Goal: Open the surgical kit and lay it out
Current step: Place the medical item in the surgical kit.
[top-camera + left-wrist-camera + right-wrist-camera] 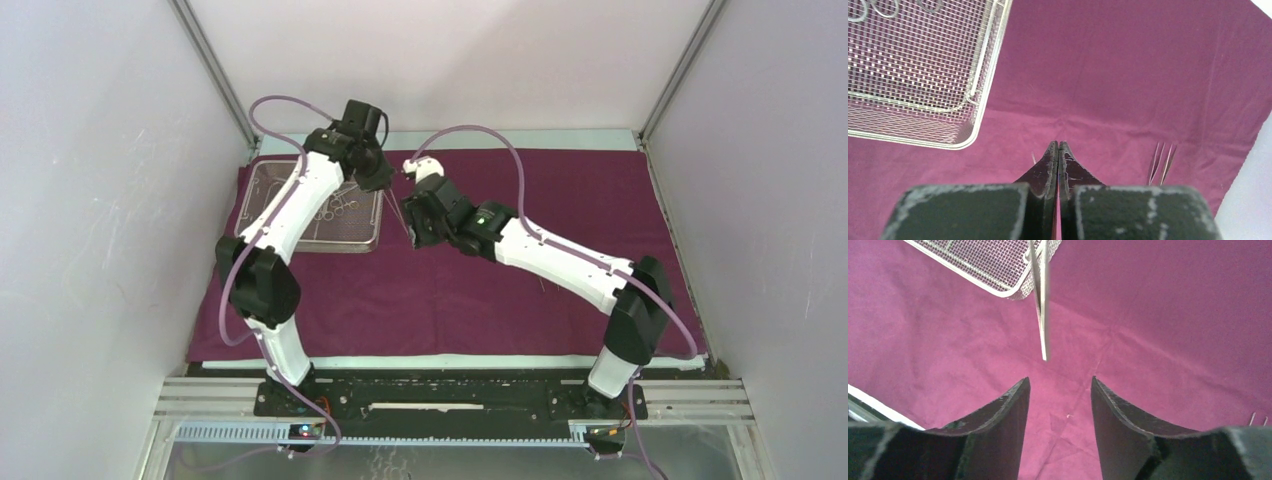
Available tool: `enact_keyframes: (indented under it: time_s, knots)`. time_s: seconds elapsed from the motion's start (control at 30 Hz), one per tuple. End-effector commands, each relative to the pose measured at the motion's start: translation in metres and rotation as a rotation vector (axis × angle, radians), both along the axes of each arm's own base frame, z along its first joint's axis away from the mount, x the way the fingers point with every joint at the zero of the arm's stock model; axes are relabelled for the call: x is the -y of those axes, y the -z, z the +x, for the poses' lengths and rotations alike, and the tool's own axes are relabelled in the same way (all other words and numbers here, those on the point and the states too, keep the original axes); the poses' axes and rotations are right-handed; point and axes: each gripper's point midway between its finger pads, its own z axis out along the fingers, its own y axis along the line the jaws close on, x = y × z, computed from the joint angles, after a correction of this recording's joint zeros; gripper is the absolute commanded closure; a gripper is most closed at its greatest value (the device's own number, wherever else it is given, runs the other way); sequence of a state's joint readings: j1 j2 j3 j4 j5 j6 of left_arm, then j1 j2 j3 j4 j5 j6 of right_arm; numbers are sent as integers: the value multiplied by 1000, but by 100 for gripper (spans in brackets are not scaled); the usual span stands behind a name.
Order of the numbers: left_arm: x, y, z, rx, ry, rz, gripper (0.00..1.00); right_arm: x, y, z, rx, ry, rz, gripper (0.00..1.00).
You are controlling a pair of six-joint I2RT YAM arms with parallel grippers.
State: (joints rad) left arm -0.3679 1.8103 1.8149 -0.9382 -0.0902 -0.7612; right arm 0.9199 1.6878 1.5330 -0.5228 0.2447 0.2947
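The maroon cloth wrap (480,290) lies spread flat over the table. The silver mesh tray (262,235) sits on it at the back left, with ringed steel instruments (335,205) inside. My left gripper (385,185) (1058,145) hovers off the tray's right end, shut on a thin steel instrument (402,218) (1042,315) that hangs point-down above the cloth. My right gripper (412,234) (1060,382) is open just right of that instrument, whose tip hangs ahead of the fingers, with only cloth between them. Another thin steel instrument (1160,162) lies on the cloth.
White walls and metal posts close in the table on three sides. A white strip (450,362) runs along the cloth's near edge, in front of the arm bases. Purple cables (500,145) loop above both arms.
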Motion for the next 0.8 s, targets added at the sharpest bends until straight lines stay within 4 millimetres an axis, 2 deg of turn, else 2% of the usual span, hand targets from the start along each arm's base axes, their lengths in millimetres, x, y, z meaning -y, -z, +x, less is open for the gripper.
enact_keyframes:
  time_s: [0.0,0.23,0.57,0.77]
  knots:
    - [22,-4,2,-7,2,-69,100,-9,8,-3,56,17,-44,46]
    - [42,6,-2,-37,37,-65,100,-9,28,2,99,35,-140,53]
    - [46,7,-3,-38,44,-65,100,-9,50,7,107,48,-210,61]
    - [45,6,-4,-37,47,-59,100,-14,53,13,118,51,-223,66]
